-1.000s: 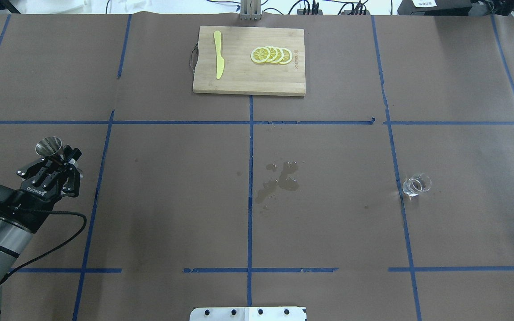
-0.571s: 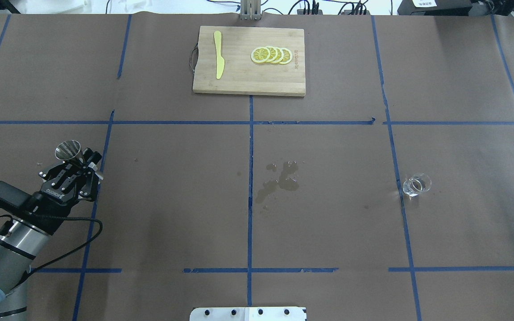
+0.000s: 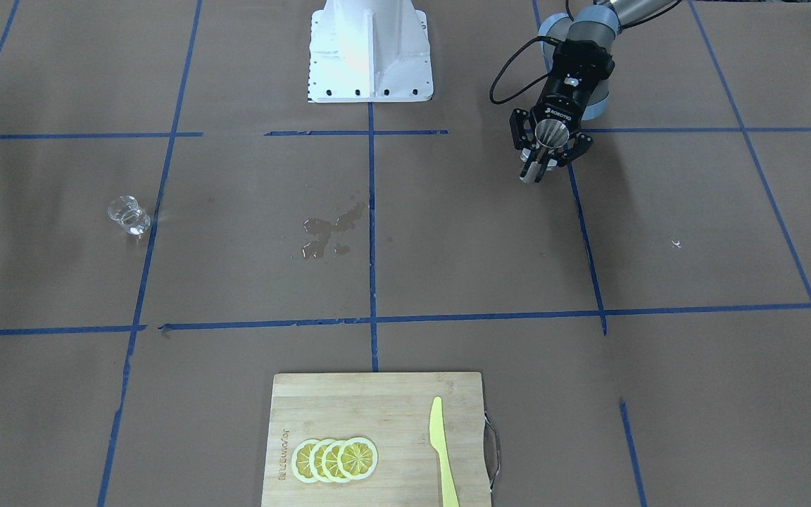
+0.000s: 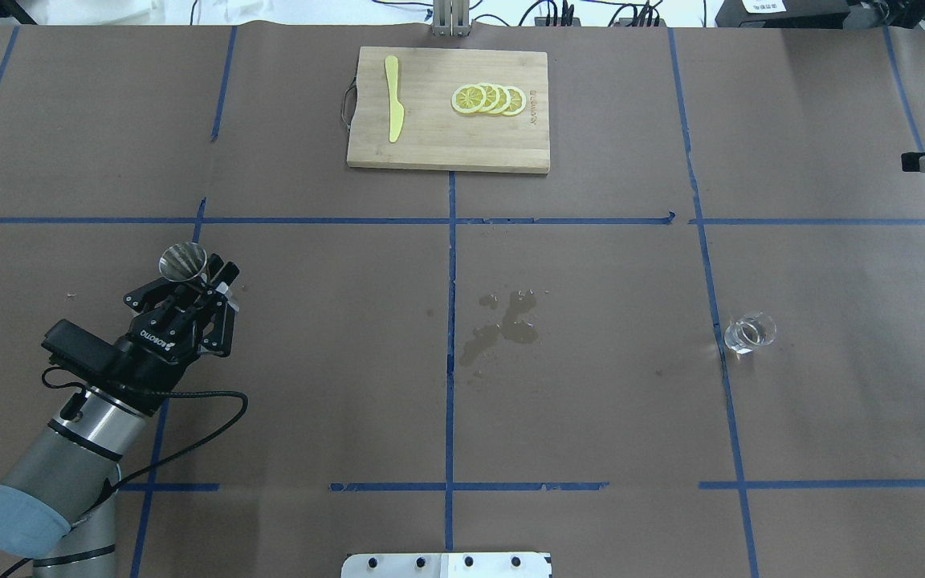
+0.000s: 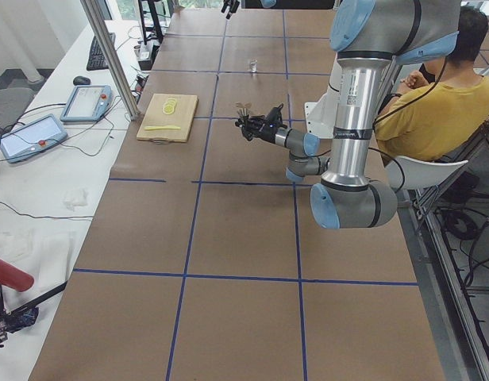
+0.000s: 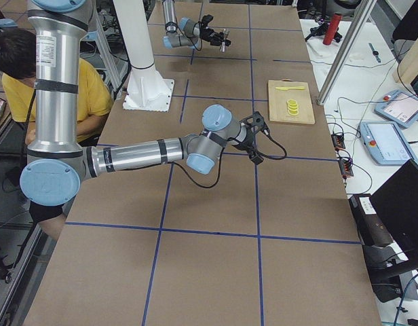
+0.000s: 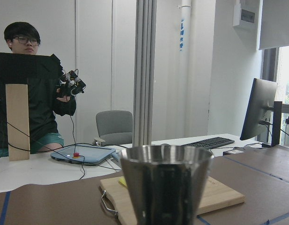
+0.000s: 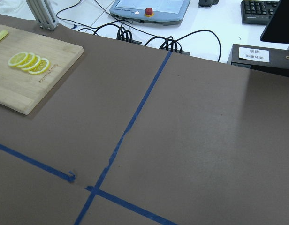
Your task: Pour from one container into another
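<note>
Held upright in the left jaws: the jigger (image 4: 182,261); the glass cup (image 4: 749,331) is found far off, toward the right edge of the table (image 4: 310,385).
The left gripper (image 4: 196,281) is closed on the jigger's waist, long axis vertical, mouth up, near the left edge. The glass cup is seen well beyond a wet patch (image 4: 503,325); the right gripper (image 6: 254,153) is judged nearer it, its jaws open.

Silver jigger (image 4: 182,261), clear glass cup (image 4: 749,331), yellow lemon slices (image 4: 488,99), blue tape grid (image 4: 450,417)

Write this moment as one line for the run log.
left pincer: shut on jigger, held upright | glass cup: standing free, untouched | right pincer: open | pour: not started
</note>
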